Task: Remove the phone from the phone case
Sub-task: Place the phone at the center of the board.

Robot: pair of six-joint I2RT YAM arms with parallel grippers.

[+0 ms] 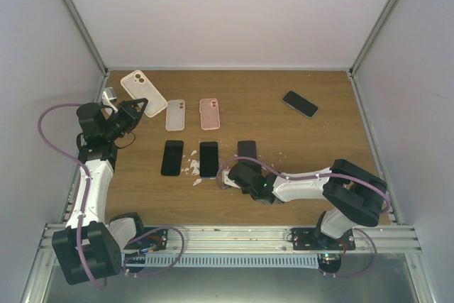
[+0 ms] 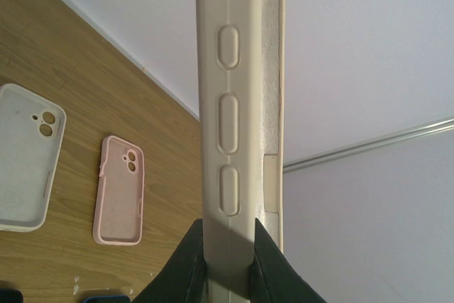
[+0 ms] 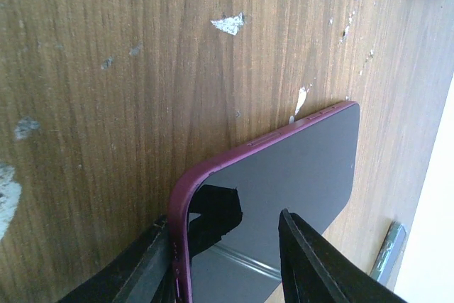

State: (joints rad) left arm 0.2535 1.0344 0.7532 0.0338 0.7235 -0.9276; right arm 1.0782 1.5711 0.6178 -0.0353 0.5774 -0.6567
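A wooden counter (image 1: 284, 182) is seen. Laid flat on it are a whitish case (image 1: 175, 114), a pink case (image 1: 209, 113), one black phone (image 1: 172, 157), a second black phone (image 1: 208, 159), an angled phone (image 1: 300, 103) and white scraps (image 1: 191, 169).

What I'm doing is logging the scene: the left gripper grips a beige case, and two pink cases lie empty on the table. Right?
Not quite: the left wrist view shows one pink case and one white case. The left gripper does grip the beige case.
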